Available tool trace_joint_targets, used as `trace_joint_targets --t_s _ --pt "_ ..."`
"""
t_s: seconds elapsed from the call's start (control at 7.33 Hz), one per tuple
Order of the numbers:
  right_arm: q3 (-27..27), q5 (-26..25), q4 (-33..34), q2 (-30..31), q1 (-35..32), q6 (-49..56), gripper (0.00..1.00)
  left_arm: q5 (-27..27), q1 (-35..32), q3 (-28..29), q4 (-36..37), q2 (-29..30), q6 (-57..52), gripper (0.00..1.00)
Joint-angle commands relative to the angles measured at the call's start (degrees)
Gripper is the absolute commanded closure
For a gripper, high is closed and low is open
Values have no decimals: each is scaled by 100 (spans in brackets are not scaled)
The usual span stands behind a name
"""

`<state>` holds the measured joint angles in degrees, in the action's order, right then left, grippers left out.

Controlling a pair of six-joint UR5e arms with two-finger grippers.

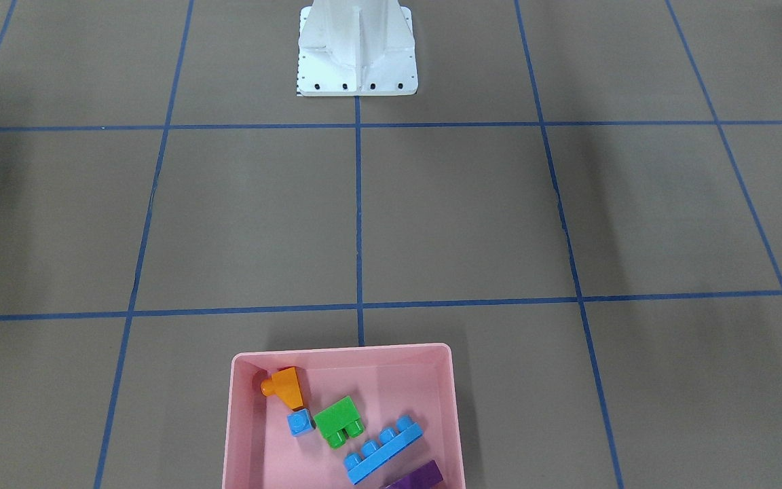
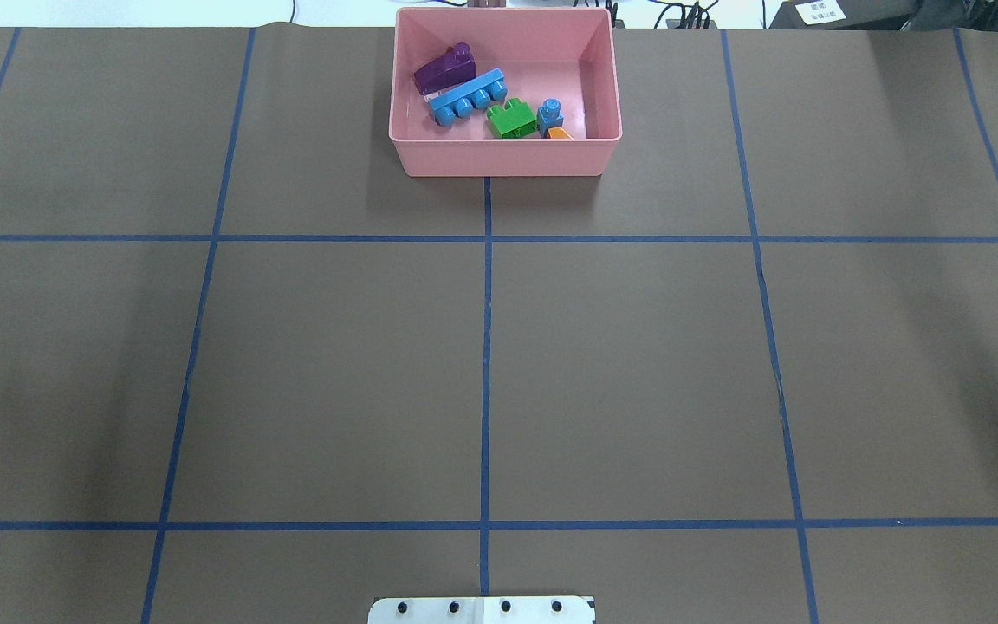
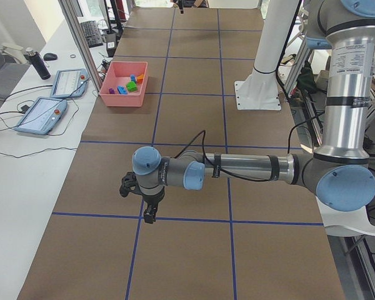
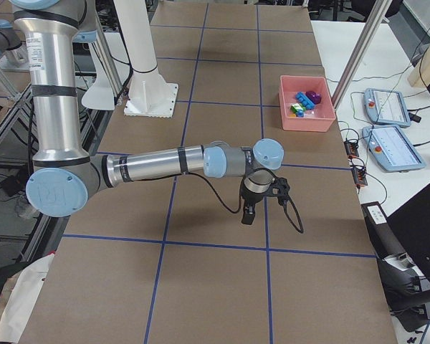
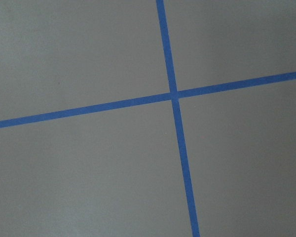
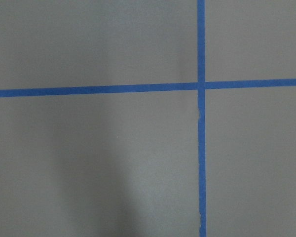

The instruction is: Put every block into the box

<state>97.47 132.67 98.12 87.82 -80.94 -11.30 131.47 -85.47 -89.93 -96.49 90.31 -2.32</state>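
The pink box (image 1: 340,350) (image 2: 506,156) stands at the table's far edge from the robot. Inside it lie the orange sloped block (image 1: 286,388), the tiny blue cube (image 1: 301,423), the green block (image 1: 339,420), the long blue bar (image 1: 384,449) and the purple bar (image 2: 445,69). My left gripper (image 3: 149,215) hangs over bare table far from the box and shows only in the exterior left view. My right gripper (image 4: 248,215) shows in the exterior right view and at the top edge of the exterior left view, also well away from the box. I cannot tell whether either is open or shut. Both wrist views show only brown table and blue tape.
The white base plate (image 1: 357,51) (image 2: 482,610) with its column stands at the robot's side of the table. Blue tape lines divide the brown surface into squares. Touch pendants (image 3: 40,115) (image 4: 394,147) and cables lie on a side bench beyond the box.
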Motion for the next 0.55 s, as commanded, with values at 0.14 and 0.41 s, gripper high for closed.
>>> trace_joint_targets --t_s 0.14,0.41 --pt "-35 39 -670 305 8 -519 0 1 4 11 -11 30 56 0" --pt "-18 39 -855 393 8 -838 0 1 -5 2 -11 30 56 0"
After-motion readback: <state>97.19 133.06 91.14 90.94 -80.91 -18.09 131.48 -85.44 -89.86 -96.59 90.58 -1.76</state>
